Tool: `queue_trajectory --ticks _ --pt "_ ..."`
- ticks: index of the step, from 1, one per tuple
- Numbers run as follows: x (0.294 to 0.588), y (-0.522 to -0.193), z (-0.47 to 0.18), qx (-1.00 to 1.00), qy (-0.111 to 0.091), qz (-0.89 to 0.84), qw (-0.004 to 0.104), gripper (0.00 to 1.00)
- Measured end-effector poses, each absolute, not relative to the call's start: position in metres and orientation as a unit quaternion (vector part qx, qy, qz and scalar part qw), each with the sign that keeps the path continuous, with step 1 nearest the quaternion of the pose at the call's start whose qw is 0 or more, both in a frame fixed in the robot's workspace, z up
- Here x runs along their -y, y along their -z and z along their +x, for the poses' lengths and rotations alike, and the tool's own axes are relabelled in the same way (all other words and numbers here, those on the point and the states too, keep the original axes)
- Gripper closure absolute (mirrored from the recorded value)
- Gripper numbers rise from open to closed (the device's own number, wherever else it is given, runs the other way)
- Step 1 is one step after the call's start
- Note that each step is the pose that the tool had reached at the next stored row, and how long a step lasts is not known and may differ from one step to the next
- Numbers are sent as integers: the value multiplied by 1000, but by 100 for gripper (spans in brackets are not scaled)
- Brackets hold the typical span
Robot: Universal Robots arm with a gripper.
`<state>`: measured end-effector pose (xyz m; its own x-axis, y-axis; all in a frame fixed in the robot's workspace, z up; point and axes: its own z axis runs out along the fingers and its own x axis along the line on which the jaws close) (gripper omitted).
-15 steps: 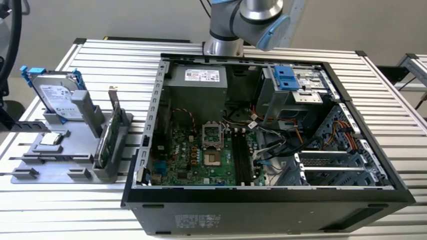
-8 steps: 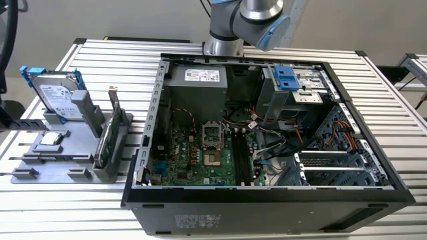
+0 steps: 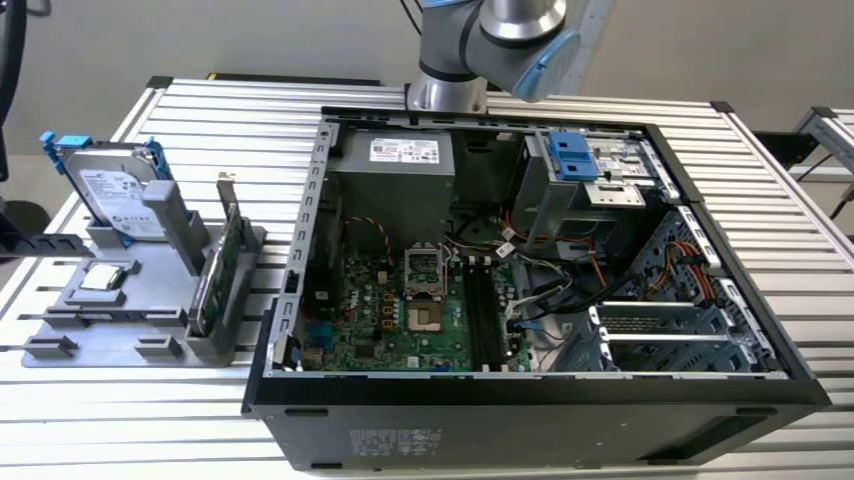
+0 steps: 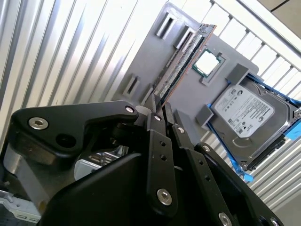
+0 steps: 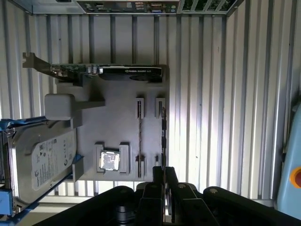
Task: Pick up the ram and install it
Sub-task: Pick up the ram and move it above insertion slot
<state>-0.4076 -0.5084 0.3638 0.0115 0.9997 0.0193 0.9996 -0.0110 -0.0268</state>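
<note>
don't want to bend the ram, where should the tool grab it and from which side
Probably pinch the ram by its long top edge, across its flat faces, from above: the gripper already holds it that way, lifted out of the gray holder.

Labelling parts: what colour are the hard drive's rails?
The hard drive's rails are blue, clearest in the second wrist view.

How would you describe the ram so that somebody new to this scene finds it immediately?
Find the grey holder plate on the slatted metal table, beside the open computer case. The ram is held in the gripper near there, lifted out of its slot. Unlike the boxy silver hard drive, it is a long, thin, dark strip.
</note>
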Motion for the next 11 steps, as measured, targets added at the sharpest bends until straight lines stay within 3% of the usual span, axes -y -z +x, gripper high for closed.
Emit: queue_trajectory --ticks 11 --pt "508 -372 -408 703 -2 -711 16 100"
